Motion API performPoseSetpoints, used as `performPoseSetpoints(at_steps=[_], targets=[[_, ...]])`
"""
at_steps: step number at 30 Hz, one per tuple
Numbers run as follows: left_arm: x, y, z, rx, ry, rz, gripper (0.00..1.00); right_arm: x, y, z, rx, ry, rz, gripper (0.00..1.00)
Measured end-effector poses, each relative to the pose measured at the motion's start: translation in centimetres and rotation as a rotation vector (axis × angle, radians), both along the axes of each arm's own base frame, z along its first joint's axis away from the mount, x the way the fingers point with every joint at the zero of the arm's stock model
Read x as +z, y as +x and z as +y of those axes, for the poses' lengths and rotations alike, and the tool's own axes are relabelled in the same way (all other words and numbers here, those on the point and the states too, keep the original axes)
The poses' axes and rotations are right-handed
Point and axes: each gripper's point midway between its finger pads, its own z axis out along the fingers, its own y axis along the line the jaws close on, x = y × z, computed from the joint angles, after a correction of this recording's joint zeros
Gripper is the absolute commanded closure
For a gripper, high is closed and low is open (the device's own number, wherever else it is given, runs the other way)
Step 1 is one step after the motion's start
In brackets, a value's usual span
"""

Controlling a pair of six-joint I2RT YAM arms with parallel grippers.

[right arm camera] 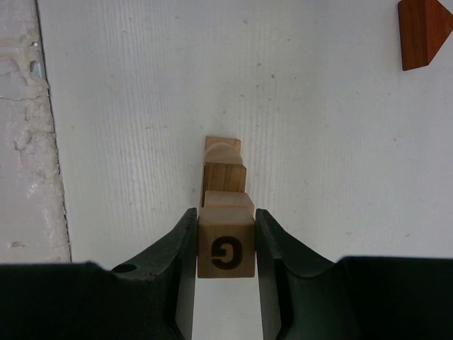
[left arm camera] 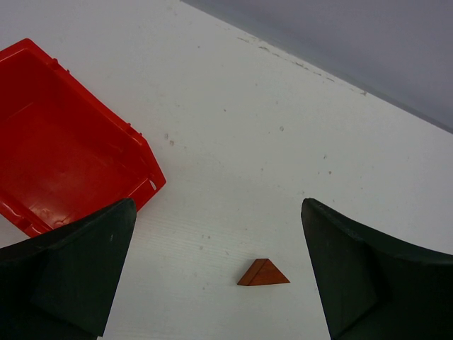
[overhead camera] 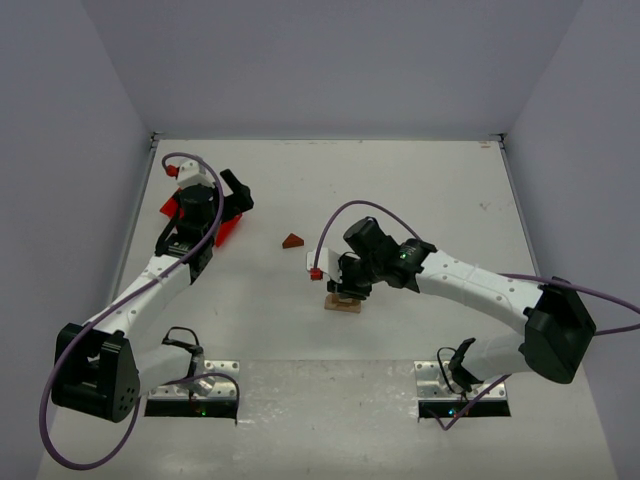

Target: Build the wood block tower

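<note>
My right gripper (right arm camera: 226, 244) is shut on a light cube marked G (right arm camera: 226, 248) and holds it just over the stacked pale blocks (right arm camera: 224, 178) of the tower. In the top view the tower's plank base (overhead camera: 342, 305) lies at the table's middle, under that gripper (overhead camera: 349, 285). The dark reddish-brown triangular roof piece (overhead camera: 292, 241) lies flat on the table left of the tower; it also shows in the left wrist view (left arm camera: 263, 273) and the right wrist view (right arm camera: 423, 32). My left gripper (left arm camera: 216, 273) is open and empty over the right side of the red bin.
A bright red plastic bin (overhead camera: 188, 214) sits at the back left under the left arm; its inside (left arm camera: 56, 142) looks empty. The table's left edge and grey walls border the workspace.
</note>
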Motion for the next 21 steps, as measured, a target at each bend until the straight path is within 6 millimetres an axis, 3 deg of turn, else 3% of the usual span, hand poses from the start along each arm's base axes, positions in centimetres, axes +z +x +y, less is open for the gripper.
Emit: performPoseSetpoints(at_steps=[21], targets=[[-0.02, 0.01, 0.00, 0.000, 0.000, 0.000, 0.00, 0.16, 0.33, 0.23, -0.017, 0.007, -0.013, 0.80]])
